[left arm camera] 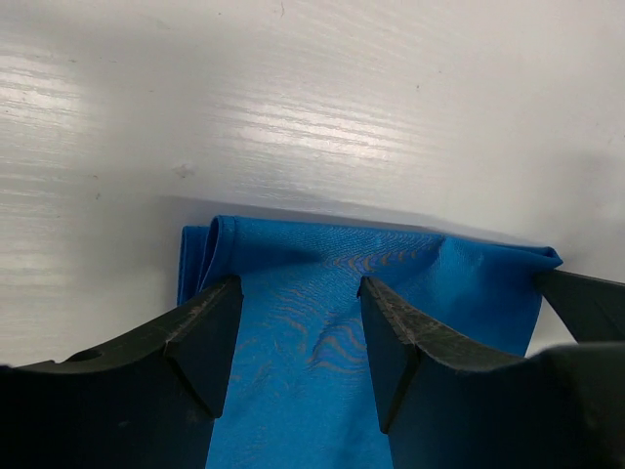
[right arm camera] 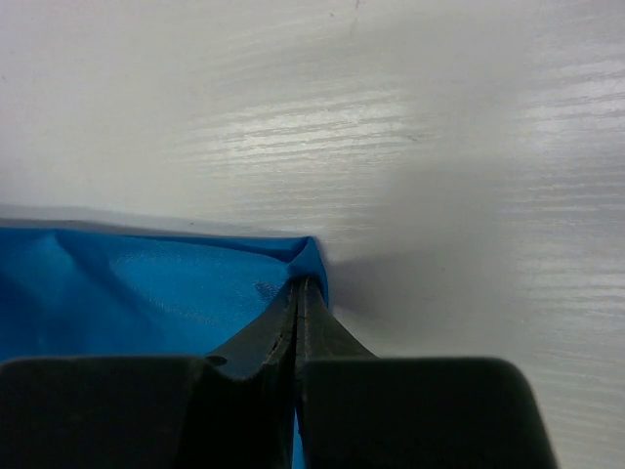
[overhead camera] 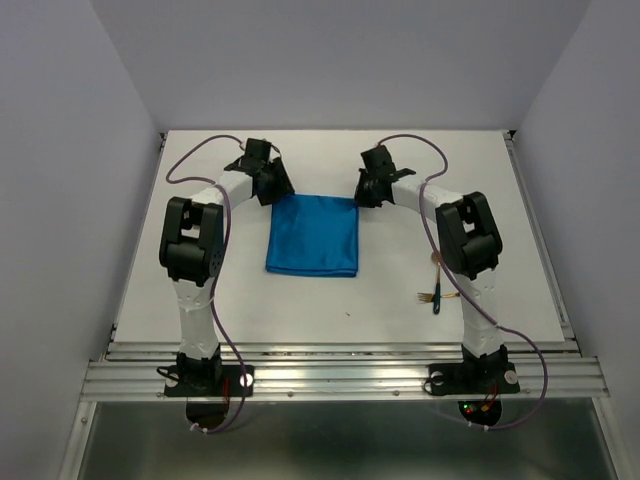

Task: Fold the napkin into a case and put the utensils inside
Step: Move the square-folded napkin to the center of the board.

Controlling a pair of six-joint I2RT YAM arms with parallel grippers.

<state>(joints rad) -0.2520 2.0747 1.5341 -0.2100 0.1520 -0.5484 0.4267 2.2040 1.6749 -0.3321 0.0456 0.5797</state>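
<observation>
On the white table (overhead camera: 500,200), seen from above, the napkin (overhead camera: 313,236) lies as a folded blue rectangle midway between the two arms. The left gripper (overhead camera: 272,183) sits at its far left corner and the right gripper (overhead camera: 366,190) at its far right corner. The utensils (overhead camera: 436,292) lie well apart from it, beside the right arm.

From the left wrist, the left gripper (left arm camera: 298,293) stands wide, its fingers (left arm camera: 200,342) spread over the napkin (left arm camera: 322,283) near a folded edge.

From the right wrist, the right gripper (right arm camera: 298,290) is pressed closed, pinching the napkin (right arm camera: 146,293) at its corner.
</observation>
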